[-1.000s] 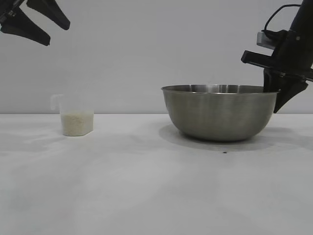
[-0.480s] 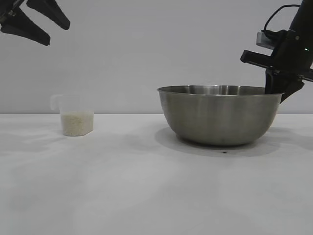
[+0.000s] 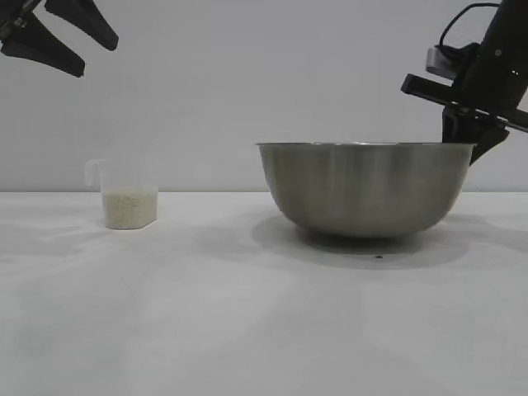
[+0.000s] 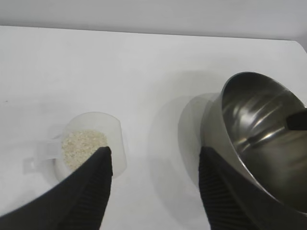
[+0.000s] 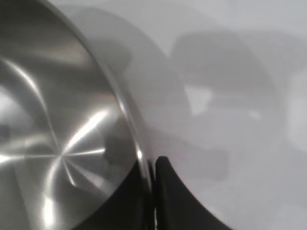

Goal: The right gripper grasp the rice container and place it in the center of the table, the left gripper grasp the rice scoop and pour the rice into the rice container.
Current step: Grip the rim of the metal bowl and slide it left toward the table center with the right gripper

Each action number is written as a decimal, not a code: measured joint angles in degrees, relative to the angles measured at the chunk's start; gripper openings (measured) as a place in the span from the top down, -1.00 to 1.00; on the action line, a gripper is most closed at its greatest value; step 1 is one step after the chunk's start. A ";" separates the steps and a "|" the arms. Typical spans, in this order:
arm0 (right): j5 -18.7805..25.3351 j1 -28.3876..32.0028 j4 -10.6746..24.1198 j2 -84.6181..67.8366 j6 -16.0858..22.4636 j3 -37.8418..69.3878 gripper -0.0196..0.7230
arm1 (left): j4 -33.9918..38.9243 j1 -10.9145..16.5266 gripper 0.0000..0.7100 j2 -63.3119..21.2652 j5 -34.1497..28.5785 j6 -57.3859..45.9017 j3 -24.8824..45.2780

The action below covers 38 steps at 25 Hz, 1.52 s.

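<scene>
The right gripper (image 3: 462, 140) had its jaws clamped on the rim of the rice container (image 3: 365, 188), pinching the thin steel edge at the bowl's three o'clock side. From that grip, the bare middle of the bench (image 3: 247, 313) lay toward nine o'clock, so the carry probably had to run that way. The rice scoop (image 3: 128, 198), holding rice (image 3: 129, 206), stood well apart at far nine o'clock, below the left gripper (image 3: 70, 37), whose jaws hung apart.

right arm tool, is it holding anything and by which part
Yes. The right tool is shut on the steel bowl, pinching its thin rim on the side away from the plastic cup.
</scene>
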<state>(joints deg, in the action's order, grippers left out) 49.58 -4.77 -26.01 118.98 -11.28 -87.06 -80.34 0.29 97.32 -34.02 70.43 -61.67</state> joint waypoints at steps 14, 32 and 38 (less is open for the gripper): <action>1.31 -6.90 0.66 0.00 0.00 -0.21 0.95 | 0.00 0.00 -0.08 0.00 0.02 -0.12 0.00; 2.01 -9.40 1.09 0.00 -0.11 -0.21 0.95 | 0.00 0.00 -0.08 0.00 0.12 -0.01 0.00; 2.13 -9.40 0.37 0.66 -0.11 -0.24 0.95 | -2.51 0.00 -0.08 0.00 0.12 -0.01 0.00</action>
<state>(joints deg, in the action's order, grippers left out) 51.71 -14.17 -25.65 119.64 -11.40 -87.30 -82.85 0.29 97.32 -33.89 70.41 -61.67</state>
